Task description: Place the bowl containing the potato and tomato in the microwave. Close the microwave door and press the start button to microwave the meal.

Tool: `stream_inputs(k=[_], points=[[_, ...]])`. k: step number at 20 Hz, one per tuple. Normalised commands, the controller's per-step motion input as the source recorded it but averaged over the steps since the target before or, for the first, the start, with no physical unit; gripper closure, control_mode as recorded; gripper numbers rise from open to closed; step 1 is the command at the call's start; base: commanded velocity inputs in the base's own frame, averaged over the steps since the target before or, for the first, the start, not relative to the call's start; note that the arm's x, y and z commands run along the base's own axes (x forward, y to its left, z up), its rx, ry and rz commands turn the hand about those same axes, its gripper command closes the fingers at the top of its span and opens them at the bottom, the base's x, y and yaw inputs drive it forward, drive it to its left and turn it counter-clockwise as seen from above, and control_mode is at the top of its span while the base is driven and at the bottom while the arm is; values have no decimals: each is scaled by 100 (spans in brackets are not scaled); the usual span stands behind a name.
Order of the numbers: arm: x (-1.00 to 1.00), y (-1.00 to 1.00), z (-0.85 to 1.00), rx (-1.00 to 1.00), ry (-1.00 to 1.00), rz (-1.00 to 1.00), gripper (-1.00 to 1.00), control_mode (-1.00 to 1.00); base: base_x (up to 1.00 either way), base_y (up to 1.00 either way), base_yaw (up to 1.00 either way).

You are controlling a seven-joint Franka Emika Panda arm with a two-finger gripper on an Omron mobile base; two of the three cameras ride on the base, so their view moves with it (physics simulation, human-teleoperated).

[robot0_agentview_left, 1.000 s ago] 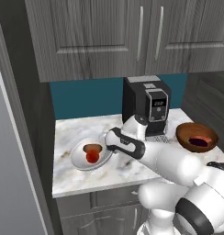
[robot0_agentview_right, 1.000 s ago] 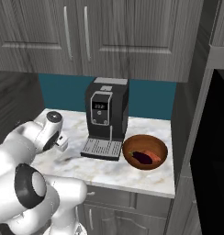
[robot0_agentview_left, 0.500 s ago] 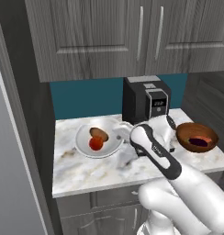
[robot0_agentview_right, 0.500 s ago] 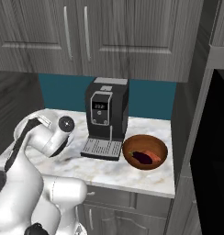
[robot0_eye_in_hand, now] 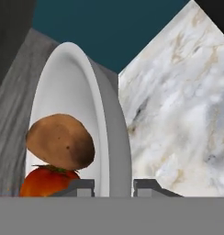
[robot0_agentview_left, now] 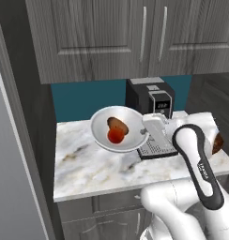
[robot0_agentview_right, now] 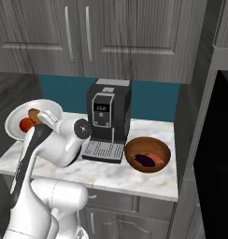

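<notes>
Above the marble surface [robot0_agentview_left: 88, 164], the hand [robot0_eye_in_hand: 113, 184] is pinching the rim of the glossy white bowl [robot0_agentview_left: 100, 123], brown potato [robot0_agentview_left: 117, 125] and red tomato [robot0_agentview_left: 116, 136] inside.

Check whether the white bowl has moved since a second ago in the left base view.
Yes. The bowl, shut in the gripper, has risen off the counter and shifted right, toward the coffee machine.
</notes>
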Motion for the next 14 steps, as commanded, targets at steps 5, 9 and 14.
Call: stream_inputs(k=[5,9,14], points=[[-64,-62,71,3,1,0,100,-100,0,0,0],[-66,-49,22,0,0,0,100,-100,0,0,0],[-47,-19,7,-1,0,-2,100,-100,0,0,0]])
